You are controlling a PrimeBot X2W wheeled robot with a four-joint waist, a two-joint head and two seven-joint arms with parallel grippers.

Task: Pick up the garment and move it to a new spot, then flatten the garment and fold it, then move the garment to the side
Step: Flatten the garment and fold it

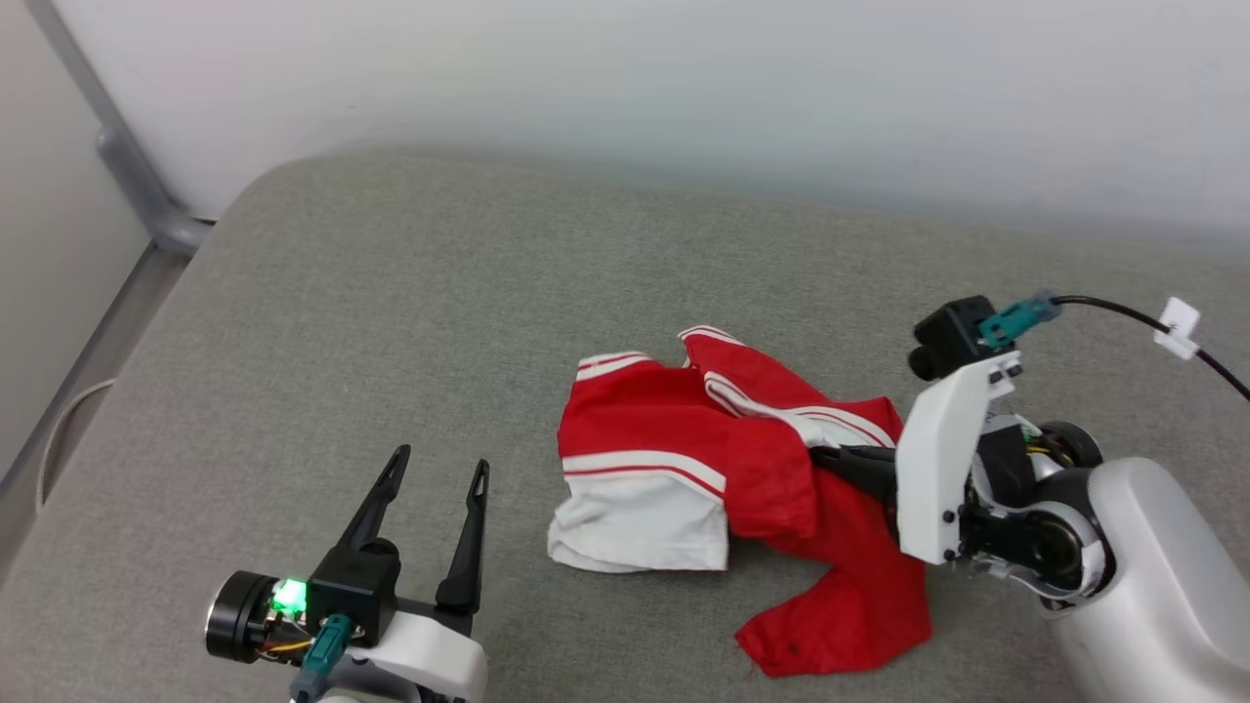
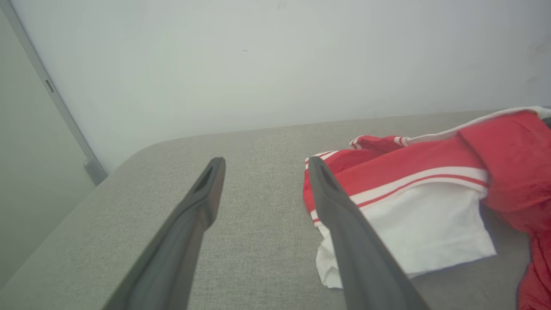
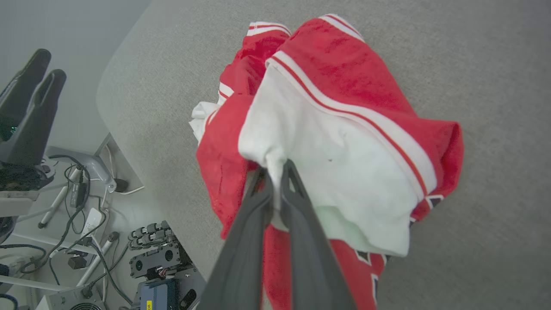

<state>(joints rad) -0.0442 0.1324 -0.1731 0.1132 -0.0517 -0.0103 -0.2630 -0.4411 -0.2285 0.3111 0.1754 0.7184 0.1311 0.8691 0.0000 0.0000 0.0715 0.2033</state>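
- The garment [image 1: 742,469] lies in a crumpled heap on the grey surface [image 1: 391,342], in the right half of the head view and just in front of the right arm.
- In that view its long axis runs on a diagonal, from a striped sleeve edge at the upper left to a loose red hem [image 1: 830,635] at the lower right.
- A white sleeve [image 1: 640,527] with red and white stripes lies flat at the lower left of the heap and opens toward the robot.
- The right gripper [image 3: 274,172] comes into the heap from the right. Its two fingers are pressed together on a fold of white cloth, and the fabric bunches up around the tips.
- The left gripper [image 1: 440,459] stands wide apart and holds nothing. It is to the left of the garment, with its fingers pointing toward the wall [image 2: 258,64].
- In the left wrist view one finger crosses the edge of the white sleeve. I cannot tell if it touches.
- The right wrist view gives a dark print [image 3: 432,200] at the garment's edge, and cables [image 3: 73,224] on the floor beside the surface.
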